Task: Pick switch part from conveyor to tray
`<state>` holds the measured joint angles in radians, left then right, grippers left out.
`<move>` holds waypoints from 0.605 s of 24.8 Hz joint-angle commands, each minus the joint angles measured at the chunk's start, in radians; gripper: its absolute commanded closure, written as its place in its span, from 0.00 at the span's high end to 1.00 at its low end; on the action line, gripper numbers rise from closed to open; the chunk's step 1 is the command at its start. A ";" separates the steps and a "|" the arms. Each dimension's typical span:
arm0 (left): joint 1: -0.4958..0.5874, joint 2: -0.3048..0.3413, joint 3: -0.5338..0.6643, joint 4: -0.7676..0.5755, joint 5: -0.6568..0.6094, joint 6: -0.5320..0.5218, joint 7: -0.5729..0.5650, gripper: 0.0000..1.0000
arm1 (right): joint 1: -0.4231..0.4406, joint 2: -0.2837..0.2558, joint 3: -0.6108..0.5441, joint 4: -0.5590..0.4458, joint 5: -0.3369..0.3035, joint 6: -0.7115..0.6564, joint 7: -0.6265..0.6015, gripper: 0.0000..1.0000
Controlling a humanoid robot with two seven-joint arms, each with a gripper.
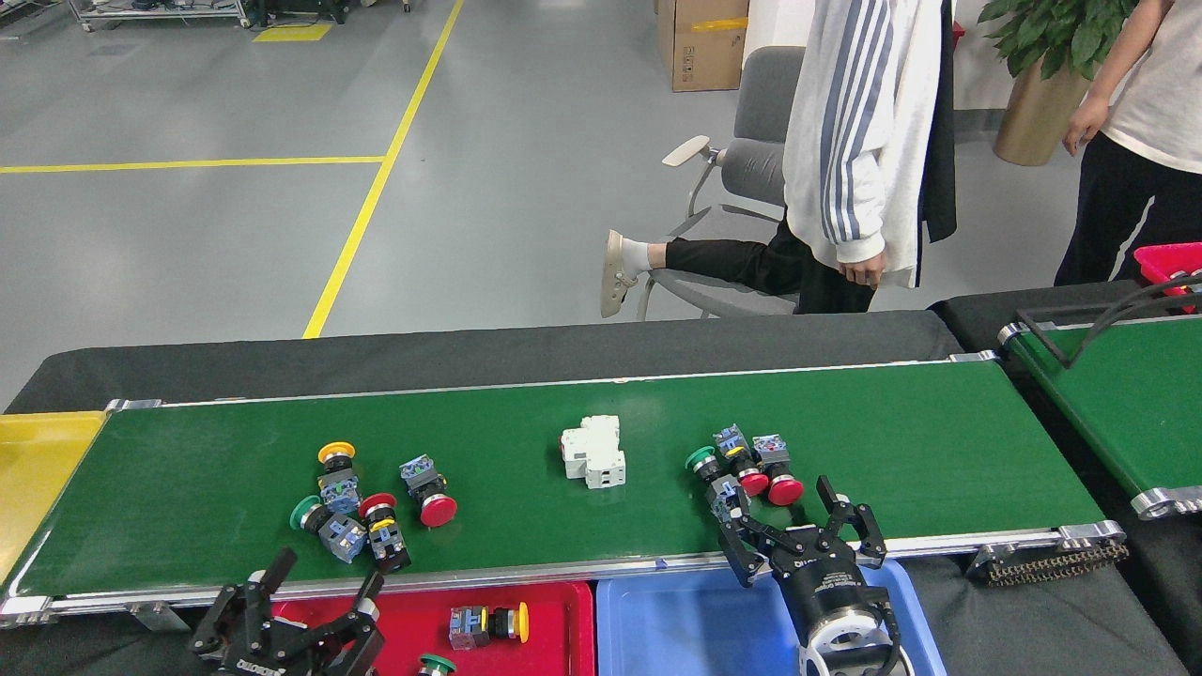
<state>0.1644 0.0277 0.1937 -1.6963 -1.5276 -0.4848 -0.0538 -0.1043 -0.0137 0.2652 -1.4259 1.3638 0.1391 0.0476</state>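
My right claw hangs over the near edge of the conveyor, fingers spread wide and holding nothing. Just beyond its fingertips lies a cluster of three switch parts, one green-capped and two red-capped. Further left on the belt sits a white breaker block, then a second group of switches with yellow, green and red caps. My left claw hovers wide open and empty at the near left, over the red tray, which holds a yellow-capped switch. A blue tray lies beneath my right arm.
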 commanded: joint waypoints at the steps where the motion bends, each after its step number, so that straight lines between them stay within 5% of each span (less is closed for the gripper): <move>1: -0.054 0.003 0.004 0.037 -0.022 0.040 -0.006 1.00 | -0.015 0.005 -0.001 0.036 0.000 0.005 0.024 1.00; 6: -0.121 0.021 0.036 0.147 -0.023 0.071 -0.006 1.00 | -0.112 0.046 0.002 0.160 0.001 0.005 0.023 1.00; 15: -0.063 0.064 0.061 0.063 -0.011 0.025 -0.006 1.00 | -0.192 0.074 -0.004 0.252 0.000 0.056 0.021 1.00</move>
<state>0.0956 0.0844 0.2538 -1.6108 -1.5428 -0.4408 -0.0630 -0.2715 0.0535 0.2631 -1.1678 1.3651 0.1762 0.0695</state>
